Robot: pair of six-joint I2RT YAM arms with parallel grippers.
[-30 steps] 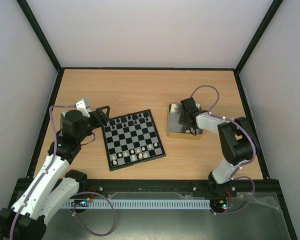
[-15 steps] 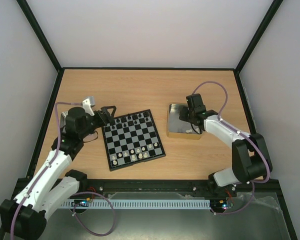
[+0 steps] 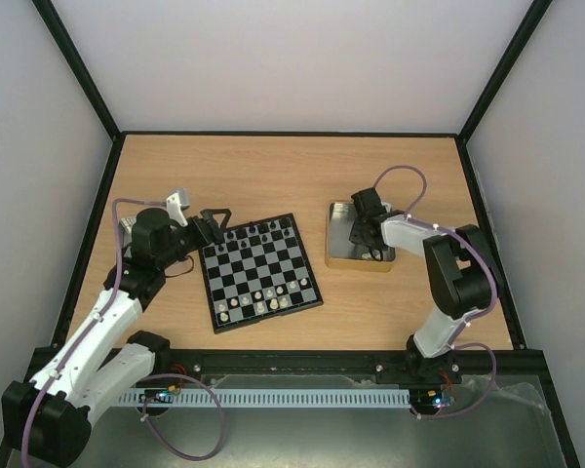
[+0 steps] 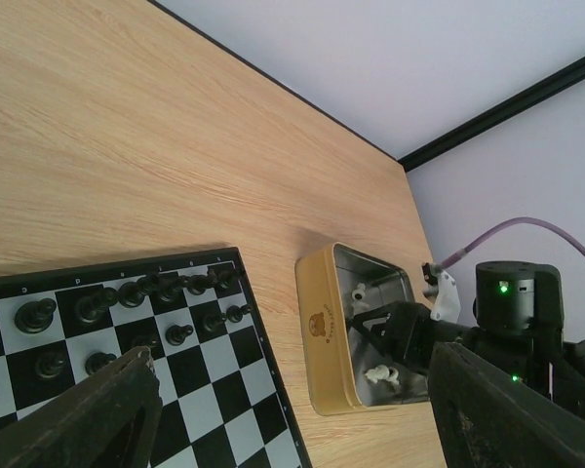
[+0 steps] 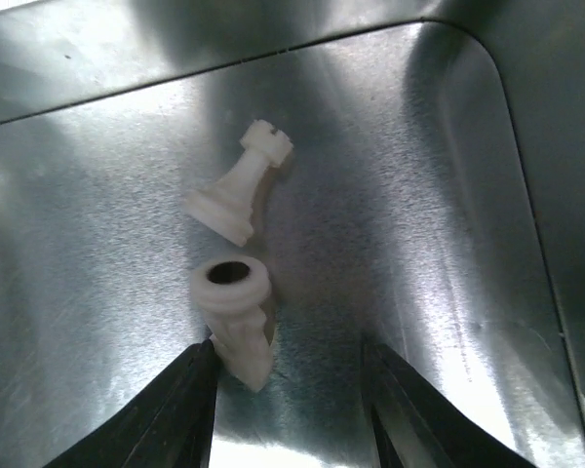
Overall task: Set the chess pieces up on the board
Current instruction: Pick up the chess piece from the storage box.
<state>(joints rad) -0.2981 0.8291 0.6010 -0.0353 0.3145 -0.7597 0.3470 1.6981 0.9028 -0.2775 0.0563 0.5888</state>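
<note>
Board [image 3: 260,274] sits on the bench [image 3: 273,175], centre-left, turned a bit off square. Black pieces [image 3: 258,232] stand in the two far rows. White pieces [image 3: 263,300] stand in the two near rows, and those rows look only partly filled.

Gold-rimmed tin [image 3: 356,263] is on the bench right of the board, apart from it. A few more white pieces lie on its metal floor. A rook [image 5: 242,182] is on its side, top pointing toward the far wall. A second white piece [image 5: 236,317] is also tipped over, round base facing the camera, just nearer than the rook; can't tell what type it is.

Right hand [image 5: 288,343] is down inside the tin with its fingers apart, gripping nothing. The tipped piece lies right at the tip of one finger, partly in the gap; the other finger is well clear of it.

Left hand [image 3: 213,224] is at the board's far left corner, above the black rows, fingers spread wide, nothing between them. Can't tell whether it touches the board.
</note>
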